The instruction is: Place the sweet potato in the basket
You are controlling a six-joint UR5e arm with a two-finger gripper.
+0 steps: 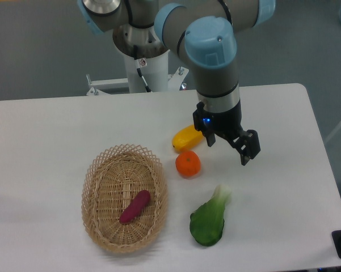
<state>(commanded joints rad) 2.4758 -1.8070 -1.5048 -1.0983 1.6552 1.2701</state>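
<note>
The magenta sweet potato [135, 206] lies slanted on the floor of the tan wicker basket [94, 212] at the front left of the table. My gripper [227, 146] hangs well to the right of the basket, above the table just right of the yellow-orange fruit. Its two dark fingers stand apart with nothing between them, so it is open.
A yellow-orange oblong fruit [187, 136] and a round orange [188, 164] sit right of the basket. A green leafy vegetable [209, 219] lies in front of them. The arm's base [140, 51] rises behind the table's far edge.
</note>
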